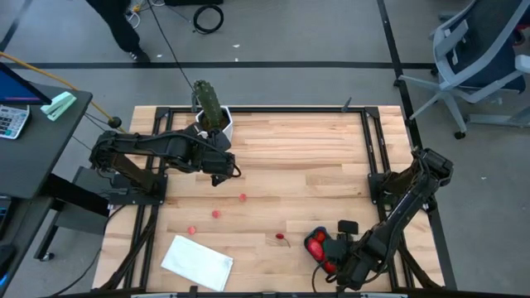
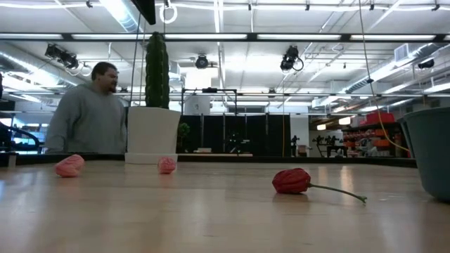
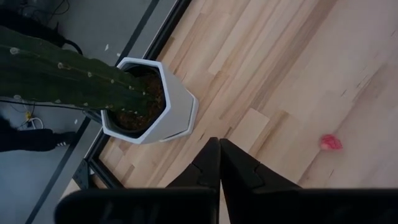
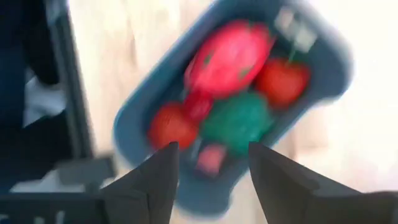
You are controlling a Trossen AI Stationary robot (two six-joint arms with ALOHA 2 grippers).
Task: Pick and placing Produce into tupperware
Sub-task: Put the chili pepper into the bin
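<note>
Right pincer: my two dark fingers stand spread apart with nothing between them, held above the tupperware; the gripper is released.
Tupperware: a teal-blue container near the table's front edge on my right side, mostly hidden under my right arm in the high view; the low view shows only a piece of its wall at the right border.
Contents: my right wrist view best shows the load, a large pink-red piece, a green piece, and small red ones, all blurred.
Left pincer: my left gripper has its fingertips pressed together, clenched on nothing, beside the cactus pot; in the high view it sits just in front of the potted cactus.
Loose produce: four bits lie on the wood between my arms, a red pepper with a stem, two pink pieces, and one more visible only from above.
White sheet: lies flat at the front left corner, seen only from above.
Person: stands beyond the table in the low view.
</note>
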